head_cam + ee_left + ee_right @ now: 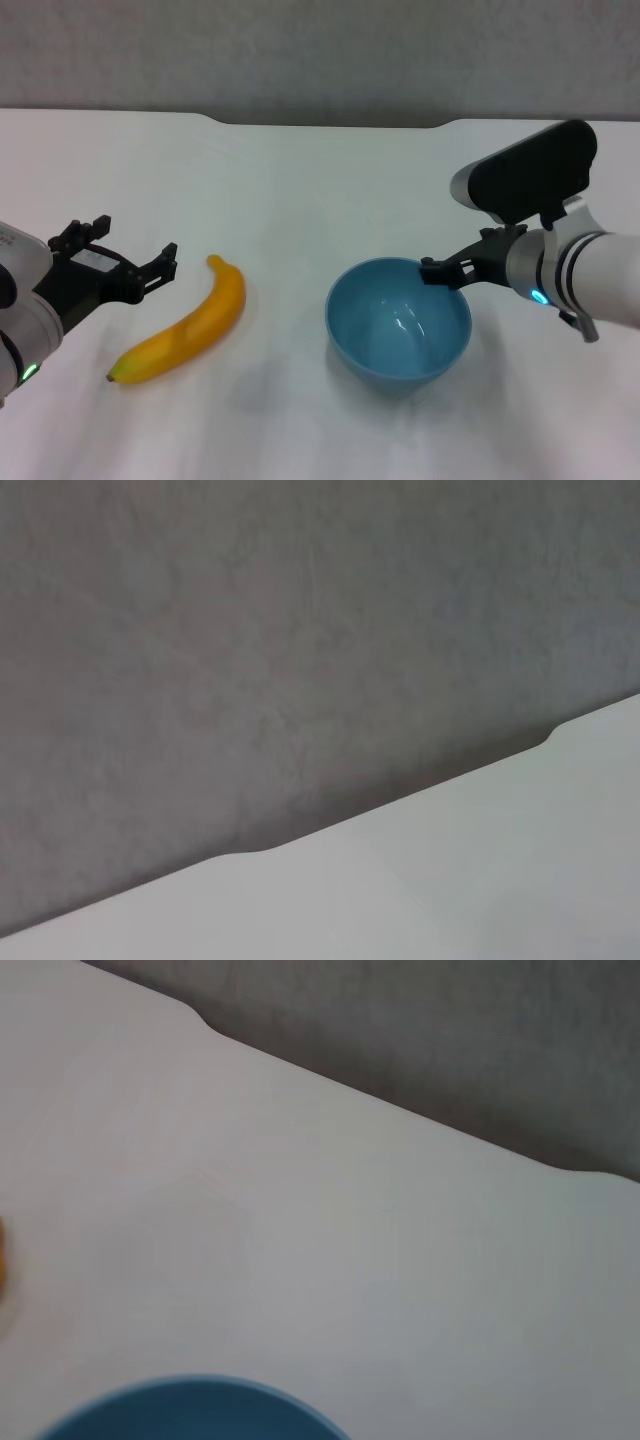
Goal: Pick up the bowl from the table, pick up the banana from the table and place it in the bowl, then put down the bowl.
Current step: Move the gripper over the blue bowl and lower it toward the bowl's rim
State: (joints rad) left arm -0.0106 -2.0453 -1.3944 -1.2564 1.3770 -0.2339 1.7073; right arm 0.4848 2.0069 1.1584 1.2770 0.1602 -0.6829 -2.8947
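bowl (398,325): on bench (300,190), right of centre; glossy, stiff, likely slippery, so take by rim
banana (185,325): left of bowl, apart; light, pinch mid-body
right end effector (440,272): at bowl's far-right rim, grip unclear
left end effector (150,270): spread, just beside banana

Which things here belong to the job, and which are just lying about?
Job:
- bowl, right gripper at its rim
- banana, flat on the table
- left gripper, jaws open, beside the banana

Lying about:
- nothing else on the table; only the grey wall behind
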